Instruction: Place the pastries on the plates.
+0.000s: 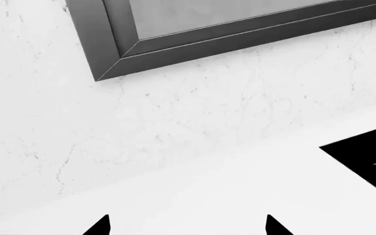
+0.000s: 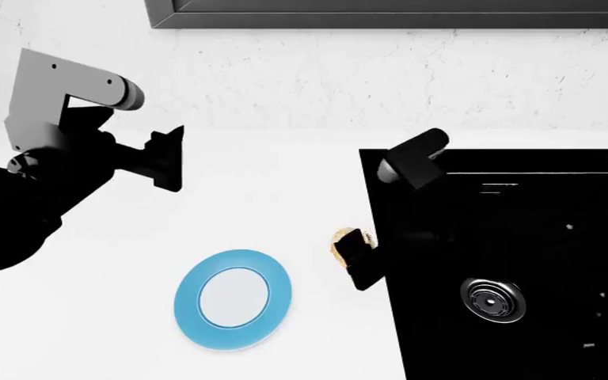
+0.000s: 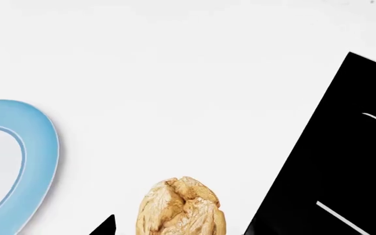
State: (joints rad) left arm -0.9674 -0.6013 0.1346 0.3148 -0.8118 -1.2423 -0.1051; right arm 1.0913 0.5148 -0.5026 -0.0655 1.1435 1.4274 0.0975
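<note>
One bun (image 3: pixel 181 206), one blue-rimmed plate (image 2: pixel 232 299), two hands.

Left wrist view: white table, marbled wall and a dark frame.

A dark grey metal-looking picture or window frame (image 1: pixel 175 44) crosses the upper part of the frame on a white veined marble wall (image 1: pixel 77 132). Below lies the plain white table (image 1: pixel 227 196), with a corner of the black sink (image 1: pixel 371 156) at the right edge. Two black fingertips (image 1: pixel 100 226) of the left end effector (image 1: pixel 186 227) poke up apart at the bottom edge, with bare table between them.
</note>
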